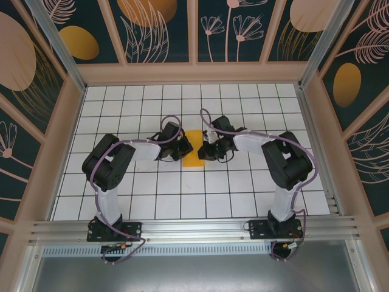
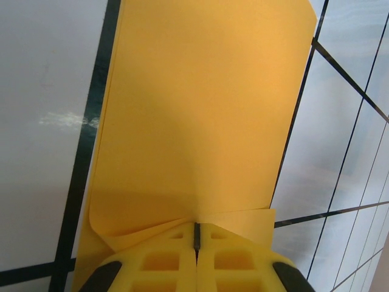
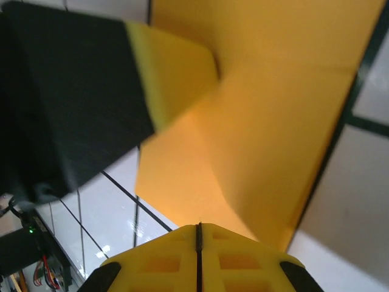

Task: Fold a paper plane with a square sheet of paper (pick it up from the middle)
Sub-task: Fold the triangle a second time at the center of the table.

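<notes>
The square sheet of paper point(image 1: 194, 159) is an orange-yellow strip about one tile wide, lying at the middle of the white tiled floor between my two grippers. My left gripper point(image 1: 184, 148) is at its left edge. In the left wrist view the left gripper point(image 2: 196, 226) is shut on the sheet point(image 2: 200, 109), whose near edge puckers and lifts at the tips. My right gripper point(image 1: 205, 151) is at the right edge. In the right wrist view the right gripper point(image 3: 199, 225) is shut where the sheet point(image 3: 273, 121) curves up to it. The left gripper's finger point(image 3: 170, 73) shows beyond.
Patterned walls point(image 1: 55, 140) enclose the tiled floor point(image 1: 140, 194) on three sides. An aluminium rail point(image 1: 194, 228) carrying both arm bases runs along the near edge. Cables loop over both arms.
</notes>
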